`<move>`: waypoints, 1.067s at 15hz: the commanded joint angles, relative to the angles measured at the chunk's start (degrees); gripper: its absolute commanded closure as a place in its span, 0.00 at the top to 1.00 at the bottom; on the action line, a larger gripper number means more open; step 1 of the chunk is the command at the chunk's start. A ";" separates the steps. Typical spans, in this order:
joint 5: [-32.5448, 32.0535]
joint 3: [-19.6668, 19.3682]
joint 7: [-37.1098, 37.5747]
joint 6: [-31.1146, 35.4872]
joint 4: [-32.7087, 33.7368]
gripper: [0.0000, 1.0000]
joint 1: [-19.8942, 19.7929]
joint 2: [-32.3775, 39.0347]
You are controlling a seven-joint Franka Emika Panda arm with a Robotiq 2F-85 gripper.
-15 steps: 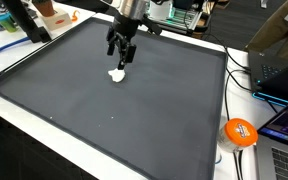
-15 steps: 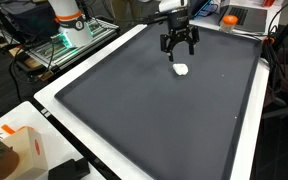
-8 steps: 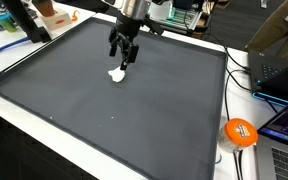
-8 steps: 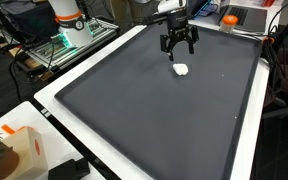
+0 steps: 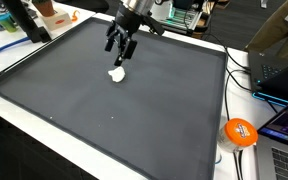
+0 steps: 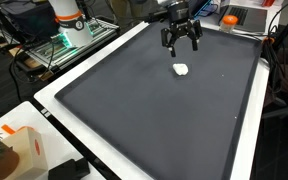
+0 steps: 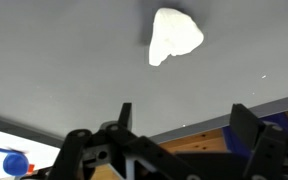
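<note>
White marking on orange round object beside the mat: too small to read. Orange patch on pale box at frame corner: blurred, illegible.

Gripper: fingers spread to full width, gripping nothing, poised above white lump, clear of it.

White lump: resting on dark grey mat, toward the far edge, just below the gripper in both exterior views.

Wrist view: lump near the top, between the lines of both fingers; finger bases cut off by bottom edge. Material of lump: cannot tell.
</note>
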 commanded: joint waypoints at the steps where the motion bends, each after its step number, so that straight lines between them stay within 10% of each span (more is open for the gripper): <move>1: -3.62 -3.08 6.49 -1.32 -1.39 1.00 4.68 0.87; 16: -12.42 -13.92 25.52 -1.39 -2.68 1.00 19.36 6.47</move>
